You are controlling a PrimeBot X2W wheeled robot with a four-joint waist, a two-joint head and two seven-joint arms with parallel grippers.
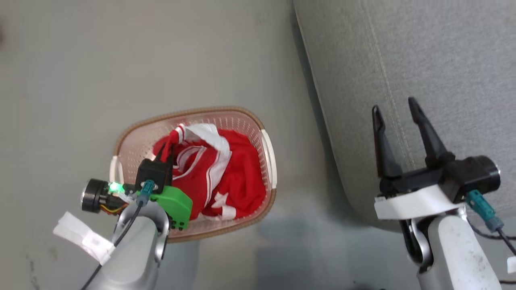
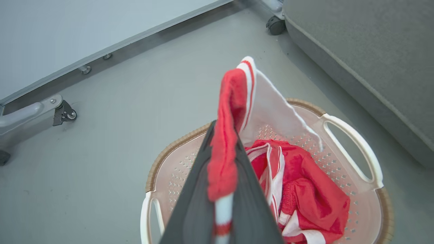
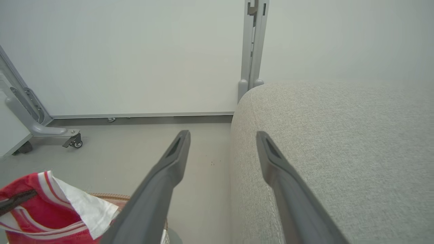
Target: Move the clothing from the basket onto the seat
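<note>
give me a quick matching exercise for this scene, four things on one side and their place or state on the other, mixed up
Column 1
1. left tool
2. right tool
3. basket
4. seat

Column 2
a. light grey upholstery, on the robot's right
b. open, holding nothing
c. on the floor, most of the clothing inside it
d. shut on a raised fold of the clothing

Pairs: 1-d, 2-b, 3-c, 4-a

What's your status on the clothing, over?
Left gripper shut on clothing, bulk in basket. Right gripper open over seat edge. Bare floor between basket and seat.
</note>
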